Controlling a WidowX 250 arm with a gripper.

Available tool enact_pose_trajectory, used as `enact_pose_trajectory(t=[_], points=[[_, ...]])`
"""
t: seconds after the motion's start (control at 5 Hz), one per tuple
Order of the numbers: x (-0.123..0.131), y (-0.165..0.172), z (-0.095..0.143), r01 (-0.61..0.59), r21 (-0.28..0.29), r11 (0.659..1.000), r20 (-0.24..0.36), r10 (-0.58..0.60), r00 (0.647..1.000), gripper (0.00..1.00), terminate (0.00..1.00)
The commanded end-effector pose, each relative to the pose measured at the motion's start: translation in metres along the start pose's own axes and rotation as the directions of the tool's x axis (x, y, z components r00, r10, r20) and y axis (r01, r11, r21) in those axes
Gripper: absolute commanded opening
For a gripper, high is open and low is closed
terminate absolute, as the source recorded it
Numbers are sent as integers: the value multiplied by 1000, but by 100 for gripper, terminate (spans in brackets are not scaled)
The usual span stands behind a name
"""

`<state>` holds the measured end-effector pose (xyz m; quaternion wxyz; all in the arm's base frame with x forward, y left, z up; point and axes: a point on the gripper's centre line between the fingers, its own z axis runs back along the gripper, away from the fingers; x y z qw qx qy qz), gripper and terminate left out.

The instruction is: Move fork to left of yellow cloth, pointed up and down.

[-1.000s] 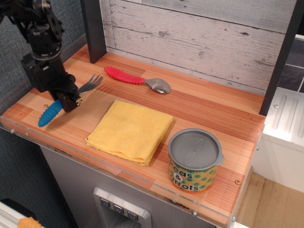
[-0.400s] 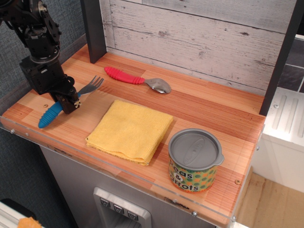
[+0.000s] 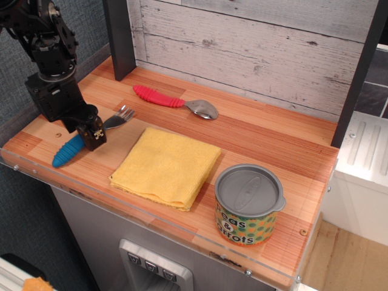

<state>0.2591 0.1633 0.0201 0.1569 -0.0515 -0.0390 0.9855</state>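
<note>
The fork (image 3: 68,151) lies slanted at the left end of the wooden counter, with its blue ribbed handle toward the front left and its grey tines (image 3: 124,114) toward the back right. My black gripper (image 3: 93,133) is over the fork's middle, hiding the neck, and looks shut on it. The fork is at or just above the counter surface. The yellow cloth (image 3: 167,165) lies flat to the right of the fork, its near corner a little right of the gripper.
A red-handled metal spoon (image 3: 174,102) lies behind the cloth near the plank back wall. A lidded peas-and-carrots tin (image 3: 248,204) stands front right. A dark post (image 3: 119,37) rises at the back left. The counter's left edge (image 3: 18,145) is close to the fork handle.
The gripper and the fork have shifted slightly right and toward the front. The tines now sit lower and closer to the cloth's corner.
</note>
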Motion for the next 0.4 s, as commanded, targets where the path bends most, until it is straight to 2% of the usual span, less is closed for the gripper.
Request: enact_pose_trajectory(t=[0.0,0.2], points=[[-10,15,37,64,-44,997,-46,-66,997,100,0],[-13,19,51,190,-45,981,1,-190,982,100,100]])
